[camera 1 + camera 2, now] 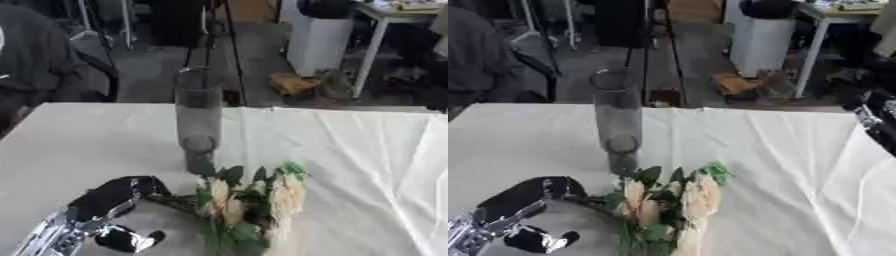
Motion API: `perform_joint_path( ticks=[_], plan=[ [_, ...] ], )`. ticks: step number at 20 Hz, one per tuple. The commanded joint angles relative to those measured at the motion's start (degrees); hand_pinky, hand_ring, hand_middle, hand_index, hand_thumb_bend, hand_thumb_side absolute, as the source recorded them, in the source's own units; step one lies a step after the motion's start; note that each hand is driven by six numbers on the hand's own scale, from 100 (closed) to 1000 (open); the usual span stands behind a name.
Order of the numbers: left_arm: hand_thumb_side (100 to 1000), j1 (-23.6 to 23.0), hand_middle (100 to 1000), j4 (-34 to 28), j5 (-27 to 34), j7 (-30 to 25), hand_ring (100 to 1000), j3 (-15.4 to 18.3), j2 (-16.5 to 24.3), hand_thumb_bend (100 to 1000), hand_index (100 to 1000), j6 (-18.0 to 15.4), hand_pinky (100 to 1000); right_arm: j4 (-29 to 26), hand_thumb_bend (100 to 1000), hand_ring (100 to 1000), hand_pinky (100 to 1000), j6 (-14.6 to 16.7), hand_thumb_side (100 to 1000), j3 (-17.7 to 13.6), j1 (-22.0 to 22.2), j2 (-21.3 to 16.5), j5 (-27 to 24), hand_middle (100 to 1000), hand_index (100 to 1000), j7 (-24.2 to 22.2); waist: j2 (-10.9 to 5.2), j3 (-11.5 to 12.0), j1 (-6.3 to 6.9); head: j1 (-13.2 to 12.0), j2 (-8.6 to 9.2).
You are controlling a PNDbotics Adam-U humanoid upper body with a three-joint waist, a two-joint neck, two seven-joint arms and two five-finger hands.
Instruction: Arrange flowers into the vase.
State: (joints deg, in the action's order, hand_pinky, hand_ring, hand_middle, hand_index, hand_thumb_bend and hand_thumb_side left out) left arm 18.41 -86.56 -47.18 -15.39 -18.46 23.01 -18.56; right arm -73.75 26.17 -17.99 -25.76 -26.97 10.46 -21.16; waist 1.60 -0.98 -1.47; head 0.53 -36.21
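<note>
A tall clear glass vase (199, 117) stands upright near the middle of the white-clothed table (350, 150). Just in front of it a bunch of flowers (249, 200) lies flat, with peach blooms, green leaves and its stems (171, 200) pointing left. My left hand (109, 200) comes in from the lower left. Its black fingers reach to the stem ends, and the thumb (131, 240) stands well apart below them, so nothing is pinched. Part of my right hand (877, 120) shows dark and silver at the right edge, above the table's far right corner.
The cloth has folds and a raised ridge on the right (420, 170). Beyond the far table edge are a white bin (319, 42), a table leg (372, 50), a tripod (210, 35) and a seated person at the far left.
</note>
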Motion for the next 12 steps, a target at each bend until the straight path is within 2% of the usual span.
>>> perform_joint_path(
  ticks=[1, 12],
  plan=[
    [265, 1.61, 746, 0.44, -0.63, 1.2, 784, 0.72, -0.38, 449, 820, 0.39, 814, -0.71, 100, 798, 792, 0.02, 834, -0.13, -0.94, -1.27, -0.65, 660, 761, -0.2, -0.68, -0.08, -0.07, -0.21, -0.23],
    [256, 2.79, 739, 2.86, -2.53, 3.65, 774, 1.33, -1.96, 465, 814, 1.59, 808, -0.76, 100, 798, 792, -0.02, 836, -0.11, -0.89, -1.15, -0.68, 660, 760, -0.27, -0.76, -0.21, -0.1, -0.41, -0.21]
  ],
)
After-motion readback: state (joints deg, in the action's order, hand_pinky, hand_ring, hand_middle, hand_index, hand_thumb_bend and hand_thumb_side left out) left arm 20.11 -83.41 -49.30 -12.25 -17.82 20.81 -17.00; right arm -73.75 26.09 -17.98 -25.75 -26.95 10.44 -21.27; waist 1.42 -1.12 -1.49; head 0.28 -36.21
